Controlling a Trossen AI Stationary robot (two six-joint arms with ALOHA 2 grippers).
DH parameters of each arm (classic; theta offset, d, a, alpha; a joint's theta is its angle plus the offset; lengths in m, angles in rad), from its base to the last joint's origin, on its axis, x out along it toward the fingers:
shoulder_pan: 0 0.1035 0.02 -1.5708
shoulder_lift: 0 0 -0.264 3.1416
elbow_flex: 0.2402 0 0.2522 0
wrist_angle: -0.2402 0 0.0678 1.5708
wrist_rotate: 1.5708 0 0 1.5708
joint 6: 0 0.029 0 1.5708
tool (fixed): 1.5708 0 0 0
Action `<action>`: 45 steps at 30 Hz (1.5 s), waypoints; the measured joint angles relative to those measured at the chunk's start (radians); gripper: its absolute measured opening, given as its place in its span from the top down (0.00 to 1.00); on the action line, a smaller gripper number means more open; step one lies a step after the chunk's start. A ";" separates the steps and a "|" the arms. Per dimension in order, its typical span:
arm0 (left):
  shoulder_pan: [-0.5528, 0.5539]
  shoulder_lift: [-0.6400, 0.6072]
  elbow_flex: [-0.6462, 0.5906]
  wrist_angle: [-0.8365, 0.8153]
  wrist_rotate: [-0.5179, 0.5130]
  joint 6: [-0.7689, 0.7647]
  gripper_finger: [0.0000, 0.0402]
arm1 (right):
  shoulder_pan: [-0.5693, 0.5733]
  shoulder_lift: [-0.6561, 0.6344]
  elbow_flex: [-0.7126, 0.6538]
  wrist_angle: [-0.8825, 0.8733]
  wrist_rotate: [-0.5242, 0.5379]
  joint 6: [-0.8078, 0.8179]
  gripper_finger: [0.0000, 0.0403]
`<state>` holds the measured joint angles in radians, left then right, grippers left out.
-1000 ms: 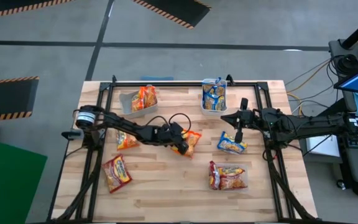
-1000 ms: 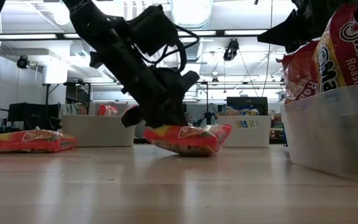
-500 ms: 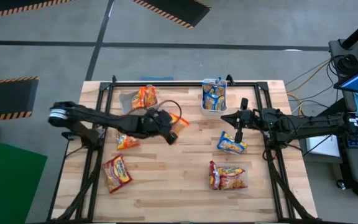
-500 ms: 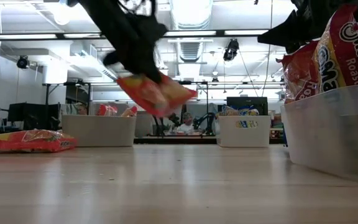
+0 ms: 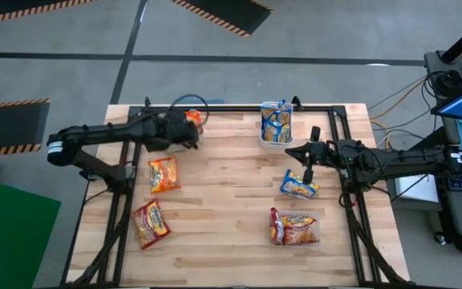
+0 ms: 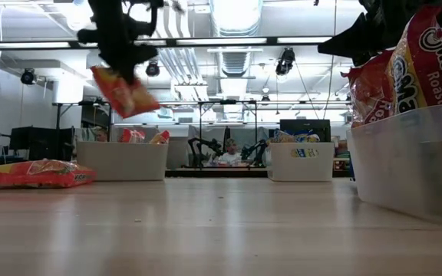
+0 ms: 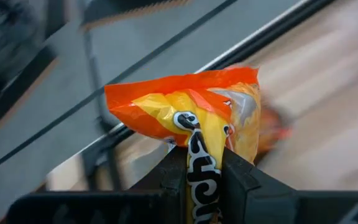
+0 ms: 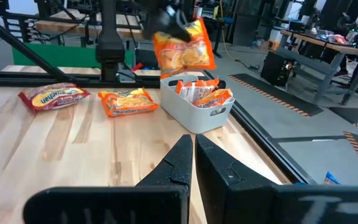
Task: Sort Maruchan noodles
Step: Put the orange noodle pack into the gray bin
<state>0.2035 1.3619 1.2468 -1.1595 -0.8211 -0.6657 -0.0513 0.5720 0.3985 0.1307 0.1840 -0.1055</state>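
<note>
The left gripper (image 5: pixel 189 128) is clamped on 1 orange Maruchan packet (image 7: pixel 194 118), held in the air above the white bin (image 8: pixel 197 107) at the table's 11 o'clock edge; 0.5 s earlier it was carried nearer the centre. The right gripper (image 5: pixel 305 178) is closed on nothing at 3 o'clock, just above a blue-and-yellow packet (image 5: pixel 298 187), with bare wood (image 5: pixel 223 209) left open between the arms.

A pale wooden plank table (image 5: pixel 231 193) with a black metal frame carries three white rectangular plastic bins: one (image 8: pixel 194 112) near the far-left corner and one (image 5: pixel 274 138) mid far edge. The third (image 6: pixel 409 157) stands nearest the front edge
</note>
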 joint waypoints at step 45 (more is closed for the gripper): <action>0.330 0.436 -0.052 -0.043 0.158 0.070 0.91 | -0.002 0.000 0.000 -0.001 0.000 -0.018 0.98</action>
<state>0.5339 1.7974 1.1946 -1.2022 -0.6627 -0.5954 -0.0528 0.5720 0.3985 0.1299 0.1841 -0.1234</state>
